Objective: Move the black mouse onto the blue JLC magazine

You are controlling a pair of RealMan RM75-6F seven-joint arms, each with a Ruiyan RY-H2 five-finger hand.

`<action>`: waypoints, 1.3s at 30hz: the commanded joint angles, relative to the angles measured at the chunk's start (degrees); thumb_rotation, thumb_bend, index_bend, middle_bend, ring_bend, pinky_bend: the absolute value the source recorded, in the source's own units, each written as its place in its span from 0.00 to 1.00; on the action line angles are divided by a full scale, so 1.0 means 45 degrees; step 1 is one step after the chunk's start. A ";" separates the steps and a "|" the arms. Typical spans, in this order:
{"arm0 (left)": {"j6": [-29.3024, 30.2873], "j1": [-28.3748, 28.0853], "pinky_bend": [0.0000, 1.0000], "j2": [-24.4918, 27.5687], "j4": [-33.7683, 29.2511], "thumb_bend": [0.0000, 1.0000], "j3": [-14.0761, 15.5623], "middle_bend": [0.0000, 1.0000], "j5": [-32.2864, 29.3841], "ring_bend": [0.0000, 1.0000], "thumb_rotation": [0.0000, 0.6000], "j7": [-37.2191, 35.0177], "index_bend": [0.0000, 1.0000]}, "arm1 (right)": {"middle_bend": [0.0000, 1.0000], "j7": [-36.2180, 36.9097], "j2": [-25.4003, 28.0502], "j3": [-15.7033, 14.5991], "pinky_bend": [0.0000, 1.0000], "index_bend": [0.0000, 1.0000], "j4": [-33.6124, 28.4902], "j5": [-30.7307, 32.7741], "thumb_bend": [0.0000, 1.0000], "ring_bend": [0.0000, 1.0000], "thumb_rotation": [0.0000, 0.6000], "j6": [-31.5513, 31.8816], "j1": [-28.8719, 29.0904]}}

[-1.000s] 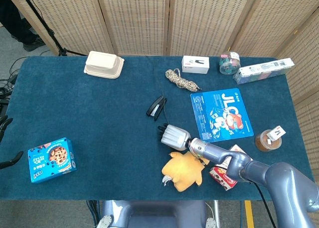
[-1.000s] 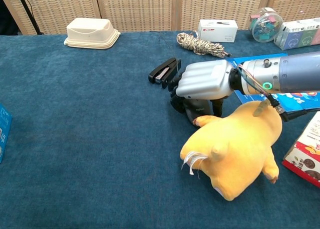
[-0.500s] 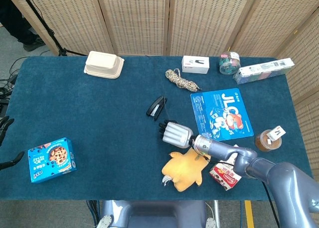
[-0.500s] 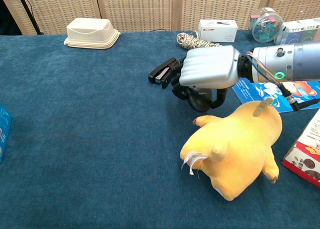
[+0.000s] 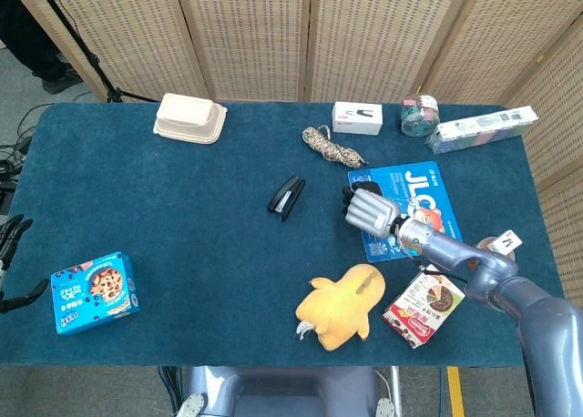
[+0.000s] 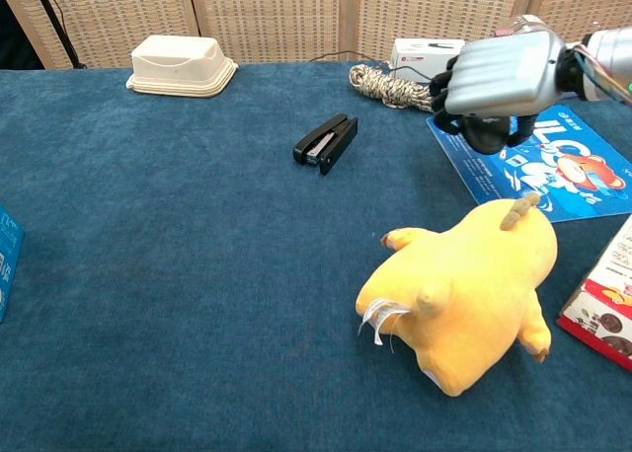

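My right hand [image 5: 368,208] [image 6: 494,77] hangs in the air over the left edge of the blue JLC magazine [image 5: 414,197] [image 6: 553,161]. It grips the black mouse [image 6: 486,133], whose dark body shows under the curled fingers in the chest view. The magazine lies flat on the blue table, right of centre. Only the fingers of my left hand [image 5: 11,230] show at the far left edge of the head view, spread and holding nothing.
A yellow plush toy [image 5: 337,310] [image 6: 464,299] lies in front of the magazine. A black stapler [image 5: 285,197] [image 6: 327,141] is left of the hand. Rope coil [image 5: 328,144], white box [image 5: 357,117], snack box [image 5: 424,305], brown cup [image 5: 490,253], cookie box [image 5: 93,290] and a lidded container [image 5: 189,118] stand around.
My right hand has lifted the mouse off the table beside the plush toy and carried it right and away, to above the magazine's left edge.
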 commanded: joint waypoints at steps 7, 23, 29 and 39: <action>-0.0117 -0.0056 0.00 -0.0172 -0.0181 0.27 -0.0052 0.00 -0.0108 0.00 1.00 0.0614 0.00 | 0.43 0.1357 -0.0363 -0.1133 0.32 0.58 0.2717 -0.0181 0.39 0.23 1.00 0.0105 -0.1134; -0.0314 -0.0130 0.00 -0.0465 -0.0347 0.27 -0.0064 0.00 -0.0244 0.00 1.00 0.1608 0.00 | 0.42 0.3482 -0.2261 -0.2088 0.30 0.55 0.6208 -0.1076 0.40 0.20 1.00 0.1354 -0.1718; -0.0480 -0.0194 0.00 -0.0490 -0.0316 0.27 -0.0111 0.00 -0.0383 0.00 1.00 0.1675 0.00 | 0.40 0.3947 -0.2592 -0.2103 0.29 0.54 0.6624 -0.1018 0.40 0.19 1.00 0.1459 -0.1781; -0.0525 -0.0171 0.00 -0.0498 -0.0275 0.27 -0.0084 0.00 -0.0394 0.00 1.00 0.1675 0.00 | 0.24 0.3561 -0.2972 -0.2157 0.25 0.32 0.7250 -0.0993 0.36 0.05 1.00 0.1118 -0.1685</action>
